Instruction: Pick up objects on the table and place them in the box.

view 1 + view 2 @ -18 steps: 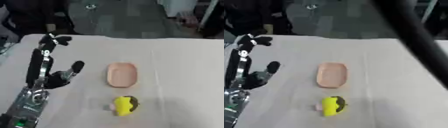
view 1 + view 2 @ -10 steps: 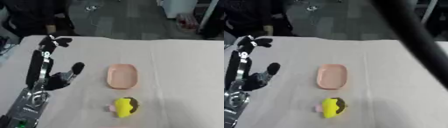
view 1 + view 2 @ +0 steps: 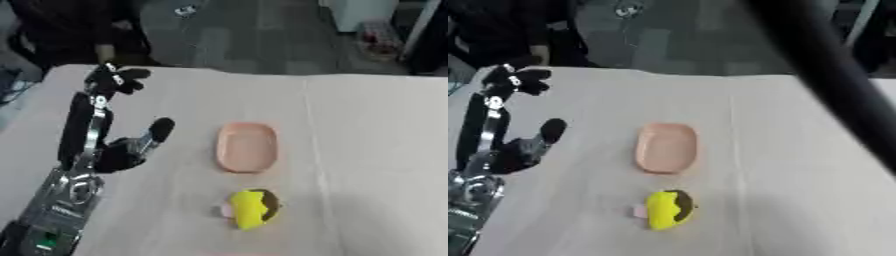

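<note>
Both eye views look down from head height, facing forward across the tabletop (image 3: 376,130) to dark floor beyond. They share the left hand (image 3: 114,150) and, to its right, the pink tray (image 3: 248,146); a dark bar crosses the right eye view.

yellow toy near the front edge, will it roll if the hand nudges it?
Probably. The yellow toy looks rounded, so a side push may roll it. The small pink piece sticking out at its left could limit that. It looks light and rigid, but I can't confirm.

table (image 3: 376,150): pale cloth | pink tray (image 3: 248,147) | yellow-dark toy (image 3: 251,208) just beside
</note>
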Robot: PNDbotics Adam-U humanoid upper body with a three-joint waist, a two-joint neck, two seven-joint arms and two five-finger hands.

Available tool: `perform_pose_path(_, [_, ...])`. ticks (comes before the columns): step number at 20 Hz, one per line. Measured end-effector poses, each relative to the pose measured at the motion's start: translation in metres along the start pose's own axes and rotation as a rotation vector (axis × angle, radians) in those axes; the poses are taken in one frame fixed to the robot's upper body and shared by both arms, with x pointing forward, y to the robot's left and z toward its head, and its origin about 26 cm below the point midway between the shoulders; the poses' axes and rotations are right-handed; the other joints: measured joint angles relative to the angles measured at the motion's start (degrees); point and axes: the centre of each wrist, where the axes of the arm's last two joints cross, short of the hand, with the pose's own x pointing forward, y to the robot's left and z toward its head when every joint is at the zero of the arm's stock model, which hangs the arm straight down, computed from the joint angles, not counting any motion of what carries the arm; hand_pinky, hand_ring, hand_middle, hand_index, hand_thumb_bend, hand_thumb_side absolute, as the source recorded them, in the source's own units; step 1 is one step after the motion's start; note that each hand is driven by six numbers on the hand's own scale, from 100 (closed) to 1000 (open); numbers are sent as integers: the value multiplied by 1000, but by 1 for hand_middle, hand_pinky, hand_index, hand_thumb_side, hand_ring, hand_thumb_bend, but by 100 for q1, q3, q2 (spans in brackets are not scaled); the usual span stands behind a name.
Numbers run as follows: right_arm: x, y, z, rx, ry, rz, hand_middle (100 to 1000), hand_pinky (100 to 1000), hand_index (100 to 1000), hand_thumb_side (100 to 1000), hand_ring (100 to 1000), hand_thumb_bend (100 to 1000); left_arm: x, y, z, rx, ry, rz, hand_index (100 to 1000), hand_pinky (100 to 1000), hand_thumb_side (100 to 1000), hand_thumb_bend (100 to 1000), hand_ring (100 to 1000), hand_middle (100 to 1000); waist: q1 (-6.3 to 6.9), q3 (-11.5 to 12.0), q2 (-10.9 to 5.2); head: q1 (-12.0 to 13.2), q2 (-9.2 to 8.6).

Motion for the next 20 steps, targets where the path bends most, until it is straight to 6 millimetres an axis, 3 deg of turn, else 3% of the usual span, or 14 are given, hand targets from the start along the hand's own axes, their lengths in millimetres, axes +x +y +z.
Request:
perform_pose_path(7, [0, -1, 0, -1, 2, -5, 449, 214, 520, 1000, 390, 100, 3, 4, -9, -163, -123, -12, 746, 635, 941, 528, 607, 773, 17, -30, -23, -1, -48])
perform_pose_path(20, [0, -2, -1, 11, 4, -14, 449, 214, 519, 1000, 390, 100, 19, -10, -13, -503, -285, -2, 740, 643, 973, 492, 626, 775, 77, -103, -33, 77, -48])
